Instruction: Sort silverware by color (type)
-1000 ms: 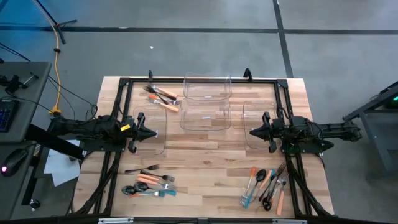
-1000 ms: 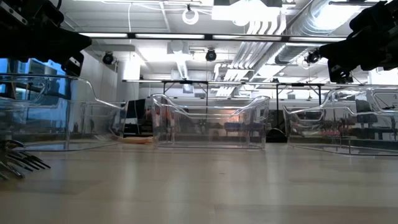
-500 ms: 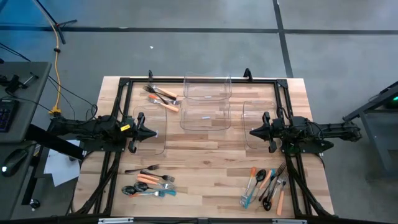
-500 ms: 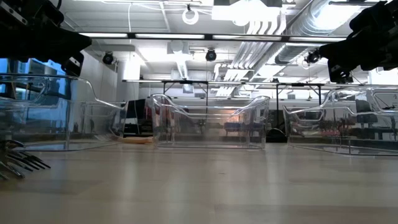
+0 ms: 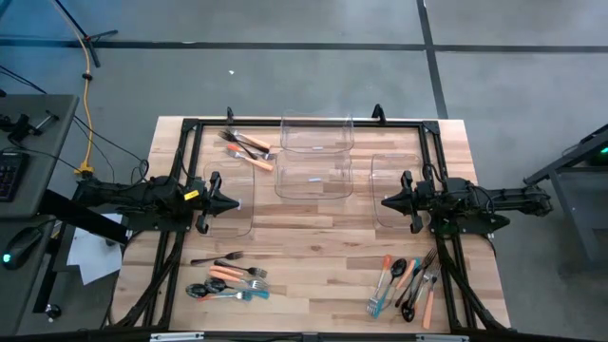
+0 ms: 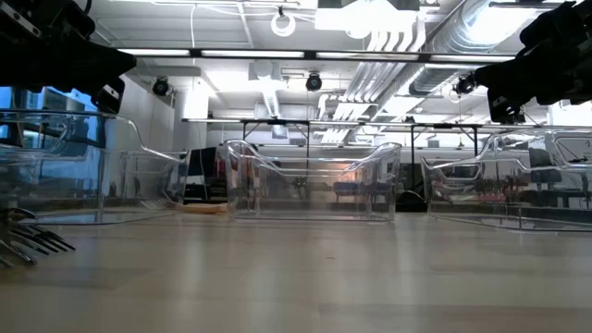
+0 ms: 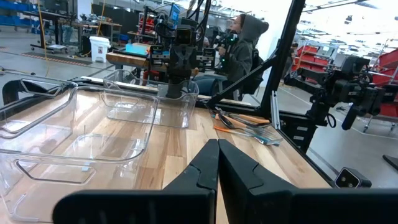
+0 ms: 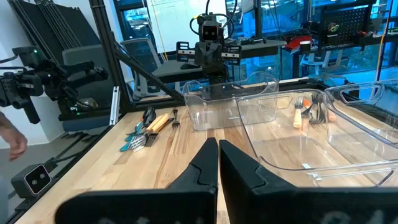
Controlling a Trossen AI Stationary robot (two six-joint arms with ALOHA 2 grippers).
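The silverware lies in three loose piles on the wooden table: orange- and black-handled pieces at the far left point(image 5: 248, 147), a mixed pile at the near left point(image 5: 228, 278), and orange, teal and black pieces at the near right point(image 5: 407, 282). My left gripper point(image 5: 235, 202) is shut and points level toward the table's middle, above the left clear bin point(image 5: 231, 217). My right gripper point(image 5: 384, 201) is shut too and faces it from above the right clear bin point(image 5: 391, 211). Both hang clear of the table with nothing between their fingers point(image 7: 208, 163) point(image 8: 208, 163).
Two more clear bins stand at the middle point(image 5: 313, 179) and far middle point(image 5: 316, 134). A black frame point(image 5: 304, 123) runs around the table's edges. Beyond the table, a person in a hooded top point(image 7: 244, 46) sits, and a hand point(image 8: 12, 142) shows at the side.
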